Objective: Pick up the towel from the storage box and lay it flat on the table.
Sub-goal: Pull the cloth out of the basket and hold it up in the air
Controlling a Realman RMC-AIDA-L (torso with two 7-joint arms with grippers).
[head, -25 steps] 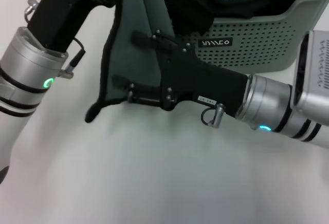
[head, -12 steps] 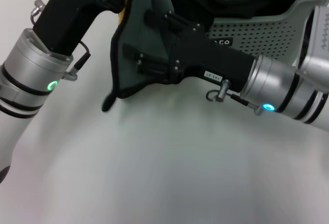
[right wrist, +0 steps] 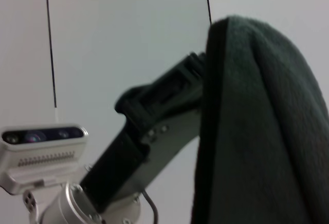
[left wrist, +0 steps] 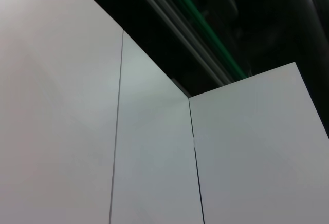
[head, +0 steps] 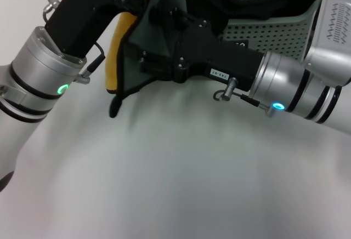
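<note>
Your towel (head: 134, 58) has shifted since a second ago, yellow face now showing, hanging above the tabletop (head: 175, 178) near its far edge, clear of the box (head: 263, 30); I cannot tell either arm's jaws.

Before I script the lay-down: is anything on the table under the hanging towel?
Nothing visible: the towel hangs over bare table, storage box behind it, both arms at the cloth.

The towel (head: 130, 58) hangs above the table (head: 175, 178), before the storage box (head: 263, 30).
</note>
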